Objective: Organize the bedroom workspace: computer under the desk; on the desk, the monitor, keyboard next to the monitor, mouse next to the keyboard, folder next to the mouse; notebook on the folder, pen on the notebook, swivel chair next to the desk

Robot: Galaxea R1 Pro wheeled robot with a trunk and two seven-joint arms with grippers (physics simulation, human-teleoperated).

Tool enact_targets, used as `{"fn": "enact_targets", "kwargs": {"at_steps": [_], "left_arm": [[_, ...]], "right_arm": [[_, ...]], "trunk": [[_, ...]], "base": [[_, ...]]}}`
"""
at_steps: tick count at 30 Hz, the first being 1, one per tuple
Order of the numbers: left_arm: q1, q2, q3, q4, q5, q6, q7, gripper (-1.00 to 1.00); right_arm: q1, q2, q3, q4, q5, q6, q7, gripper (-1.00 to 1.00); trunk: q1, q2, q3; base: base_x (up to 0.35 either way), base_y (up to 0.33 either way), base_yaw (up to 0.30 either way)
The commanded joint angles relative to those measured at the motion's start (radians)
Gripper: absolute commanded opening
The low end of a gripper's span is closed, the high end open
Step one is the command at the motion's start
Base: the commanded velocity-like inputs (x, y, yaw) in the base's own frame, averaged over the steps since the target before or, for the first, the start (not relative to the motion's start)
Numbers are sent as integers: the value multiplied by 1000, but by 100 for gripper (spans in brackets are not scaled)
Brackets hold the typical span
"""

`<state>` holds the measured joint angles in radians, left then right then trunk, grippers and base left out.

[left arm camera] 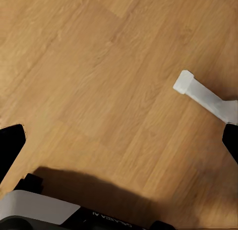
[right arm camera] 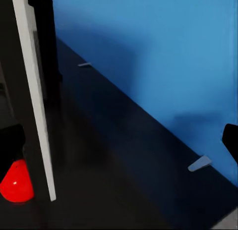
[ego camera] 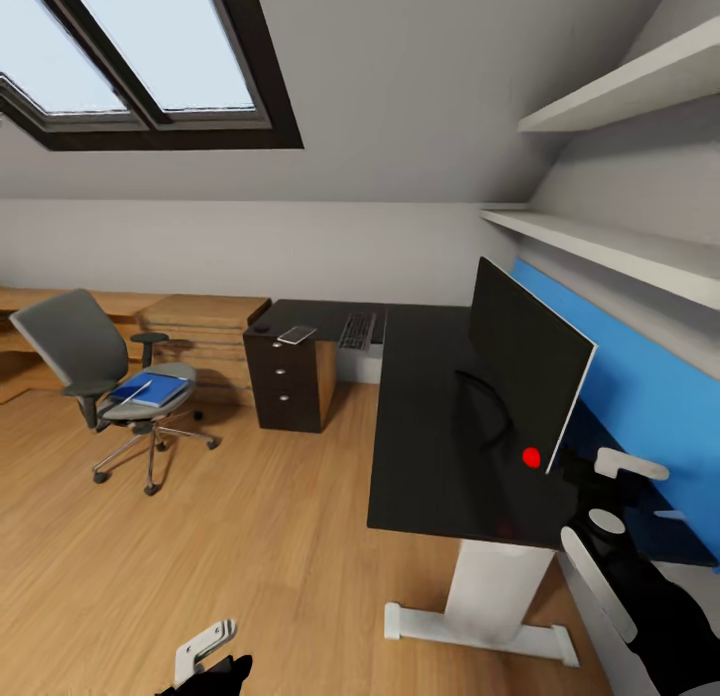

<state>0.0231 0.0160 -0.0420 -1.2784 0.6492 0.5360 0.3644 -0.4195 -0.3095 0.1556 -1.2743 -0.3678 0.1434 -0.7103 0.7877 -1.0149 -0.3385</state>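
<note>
Now, step: judged to be settling the monitor [ego camera: 525,371] upright on the desk [ego camera: 425,446].
Right gripper [ego camera: 612,476]: beside its lower corner; jaw state unclear.
Left gripper [ego camera: 205,648]: low, apparently empty.
Advice: withdraw slowly, without tipping the screen.
Folder [ego camera: 150,389]: on chair [ego camera: 100,376].

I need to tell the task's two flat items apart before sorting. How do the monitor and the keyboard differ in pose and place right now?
The monitor stands upright on its stand on the desk's near wing, while the keyboard lies flat at the far corner. The monitor is much the larger, a wide black panel with a red dot; the keyboard is a small dark-keyed slab. Both rest on the same black desk.
</note>
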Motion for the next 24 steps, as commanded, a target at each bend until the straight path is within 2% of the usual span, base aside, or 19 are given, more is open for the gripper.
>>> {"fn": "enact_targets", "kwargs": {"at_steps": [1,10,15,21,24], "left_arm": [[0,1,-3,-2,10,1,10,100],[0,1,-3,-2,11,1,10,100],[0,1,-3,-2,11,1,10,100],[0,1,-3,-1,10,-2,10,100],[0,2,-3,-1,8,-30,11,100]], "right_arm": [[-1,-1,3,1,-3,7,-8,100],[0,-1,6,10,-2,1,-4,100],[8,-1,10,-28,-1,-54,19,100],[29,-1,51,-69,-2,-82,34,100],[49,9,94,-102,-6,-82,35,100]], "trunk": [[0,-1,-1],[0,-1,-1],[0,-1,-1],[0,-1,-1],[0,-1,-1]], "base": [[-336,0,0],[-336,0,0],[-336,0,0],[-336,0,0],[-336,0,0]]}}
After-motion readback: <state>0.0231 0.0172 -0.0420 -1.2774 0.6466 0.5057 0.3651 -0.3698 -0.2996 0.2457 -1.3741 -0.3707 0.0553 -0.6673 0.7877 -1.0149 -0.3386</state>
